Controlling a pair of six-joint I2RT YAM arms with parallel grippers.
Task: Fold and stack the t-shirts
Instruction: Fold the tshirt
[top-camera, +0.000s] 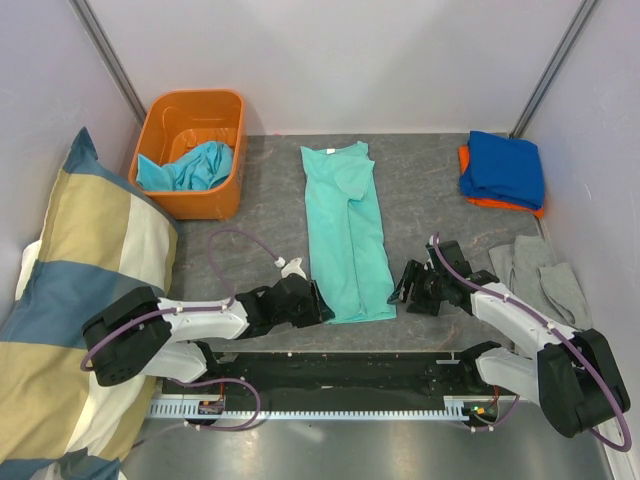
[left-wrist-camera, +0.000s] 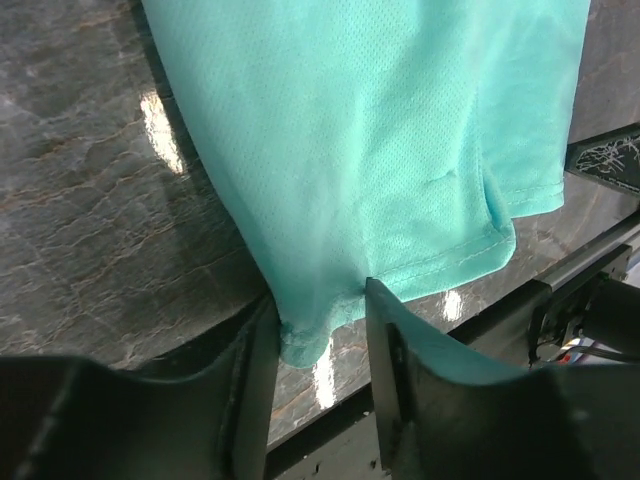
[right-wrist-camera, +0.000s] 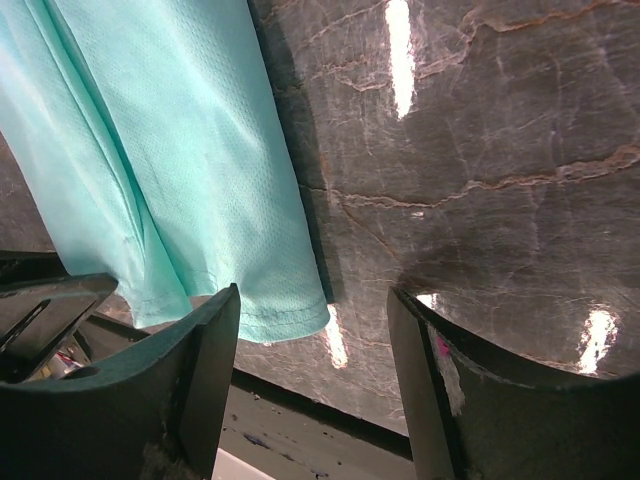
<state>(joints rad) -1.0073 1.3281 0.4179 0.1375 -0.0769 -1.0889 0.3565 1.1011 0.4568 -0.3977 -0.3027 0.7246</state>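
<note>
We see the mint t-shirt mid-way across the counter, folded into a long strip. Its long axis runs near-far, collar far, hem near. The left pincer is low at the near-left hem corner, still closing on that cloth. The right pincer is released, low, just right of the near-right corner. From above, the left pincer hides its hem corner.

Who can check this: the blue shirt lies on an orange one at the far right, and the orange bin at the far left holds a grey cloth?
One slip: the orange bin holds a turquoise shirt, not a grey cloth, as the top view shows. The blue shirt does lie on the orange shirt at the far right.
</note>
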